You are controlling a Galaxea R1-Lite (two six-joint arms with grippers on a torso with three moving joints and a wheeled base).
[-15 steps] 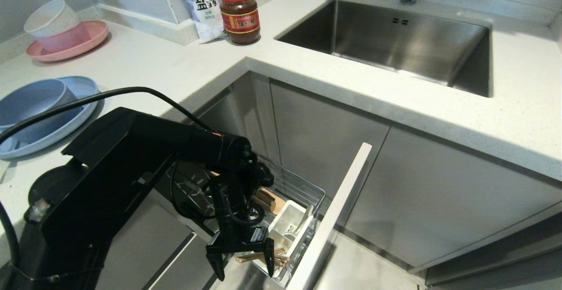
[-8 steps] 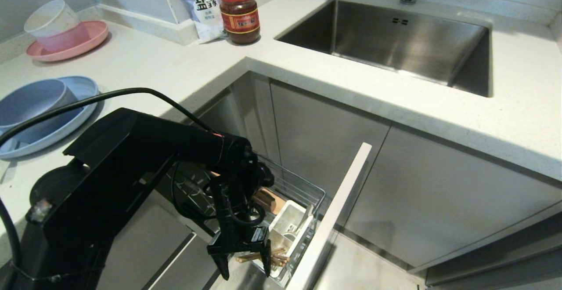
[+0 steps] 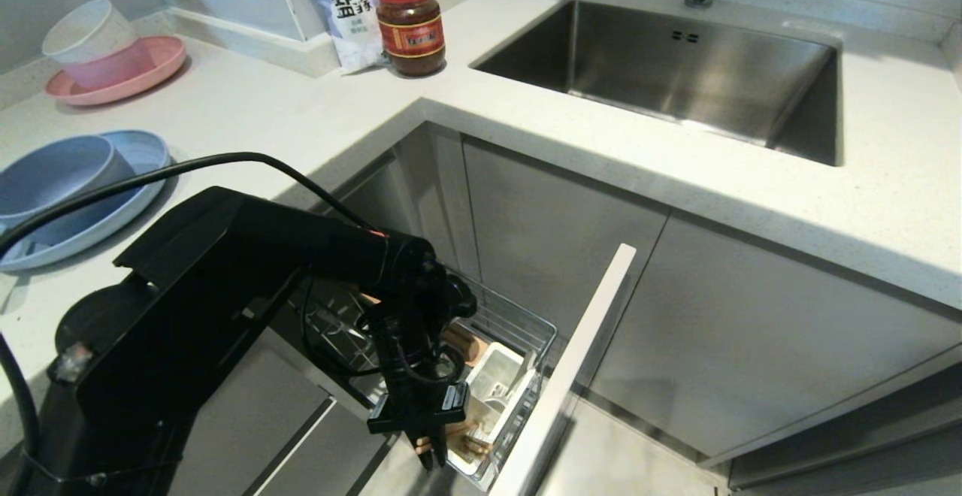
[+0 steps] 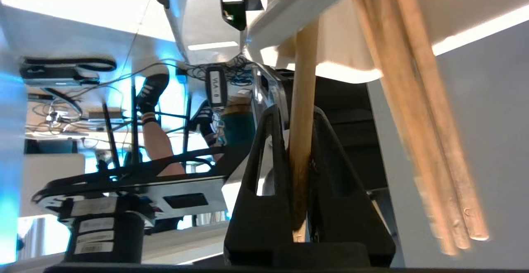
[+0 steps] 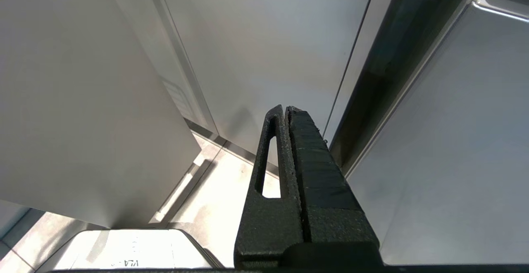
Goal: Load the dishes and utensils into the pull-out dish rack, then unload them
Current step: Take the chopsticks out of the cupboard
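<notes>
Wooden chopstick [image 4: 303, 99] pinched between the pressed-together fingers of the left gripper [image 3: 430, 451], at the white caddy [image 3: 496, 387] in the front of the pulled-out wire rack [image 3: 518, 316]. More chopsticks [image 4: 421, 111] lean beside it. Blue bowl [image 3: 52, 173] on blue plate [image 3: 139, 154], on the counter [image 3: 526, 135]. Right gripper [image 5: 289, 118] parked near the cabinet fronts, fingers together, holding nothing.

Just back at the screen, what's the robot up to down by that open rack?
The left gripper is reaching down into the pull-out dish rack and is shut on one chopstick at the white cutlery caddy. More chopsticks sit loose beside it. The blue plate and bowl are on the counter. The right gripper hangs shut, idle.
</notes>
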